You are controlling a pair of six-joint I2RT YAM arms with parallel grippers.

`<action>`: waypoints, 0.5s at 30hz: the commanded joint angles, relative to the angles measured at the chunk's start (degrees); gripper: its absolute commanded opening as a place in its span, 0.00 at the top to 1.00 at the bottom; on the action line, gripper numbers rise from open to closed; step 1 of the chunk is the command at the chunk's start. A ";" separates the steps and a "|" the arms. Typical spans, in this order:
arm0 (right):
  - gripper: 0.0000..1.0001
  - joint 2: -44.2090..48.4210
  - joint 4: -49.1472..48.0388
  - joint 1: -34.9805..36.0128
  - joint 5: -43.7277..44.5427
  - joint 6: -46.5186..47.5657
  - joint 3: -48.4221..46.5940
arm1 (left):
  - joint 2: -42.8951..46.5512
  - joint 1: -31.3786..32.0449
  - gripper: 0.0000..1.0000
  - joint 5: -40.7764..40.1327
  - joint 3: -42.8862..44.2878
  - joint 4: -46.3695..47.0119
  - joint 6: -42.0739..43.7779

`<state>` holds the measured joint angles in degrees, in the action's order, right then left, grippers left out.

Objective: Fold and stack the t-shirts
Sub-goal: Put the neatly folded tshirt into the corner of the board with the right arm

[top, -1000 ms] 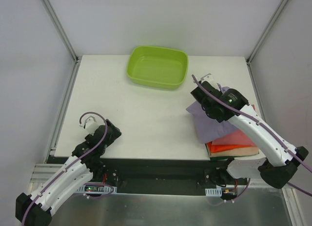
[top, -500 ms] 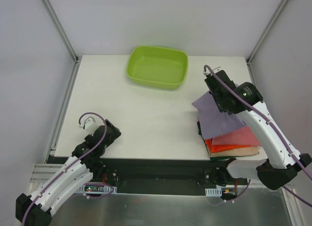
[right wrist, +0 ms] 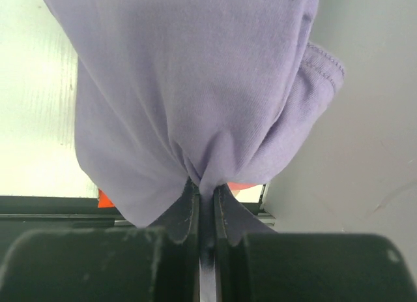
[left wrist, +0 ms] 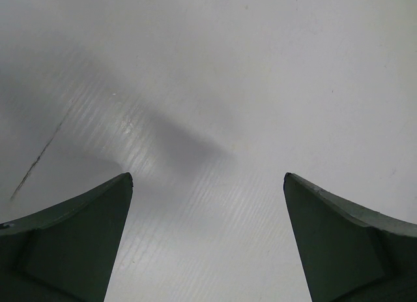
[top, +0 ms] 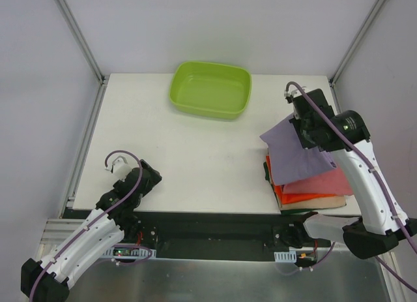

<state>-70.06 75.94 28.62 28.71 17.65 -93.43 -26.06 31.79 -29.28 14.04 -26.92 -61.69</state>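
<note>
While the left gripper [left wrist: 207, 179] hangs just over the table [left wrist: 215, 87] by the front edge, its jaws are spread wide with nothing between them. Its two matte, dark, wedge-shaped fingers [left wrist: 78, 237] frame a white board with fine ribbing and one thin dark scratch at the left.

Over at the front right corner sits the stack [top: 306, 191] of folded shirts. There is an orange shirt [top: 301, 199] low down and a rose-red shirt [top: 326, 183] above it, both flat, soft rectangles. A dark edge [top: 268, 170] peeks out on the left side, too narrow to read. There is a pale band at the very bottom, and what it is I can't tell. The right arm [top: 365, 184] cuts off the stack's right side.

On top is the lilac shirt [right wrist: 189, 87]. The right gripper [right wrist: 207, 192] has its jaws clamped tight on a bunched pinch of it, and the soft knit fans away in gathered folds. A stitched hem [right wrist: 326, 60] curls at the right. From above, the shirt drapes as a slanted sheet across the stack, its far corner raised at the gripper. How much of it rests on the stack is hidden.

Further back, at the far edge and well apart, sits a glossy lime-green plastic tub [top: 212, 89], a rounded rectangle.
</note>
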 commanded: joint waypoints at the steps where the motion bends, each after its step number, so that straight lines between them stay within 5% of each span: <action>1: 1.00 2.39 9.66 -0.59 -4.00 2.65 -4.04 | 0.58 -0.33 0.01 -1.75 -0.86 -1.12 -1.15; 15: 1.00 1.51 12.65 -1.02 -5.42 2.65 -8.35 | 0.66 -0.33 0.01 -1.84 -0.86 -1.03 -1.42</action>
<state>-69.19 77.17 28.18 22.65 19.18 -98.74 -25.76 31.79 -29.28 13.61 -26.98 -62.30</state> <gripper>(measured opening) 0.053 0.990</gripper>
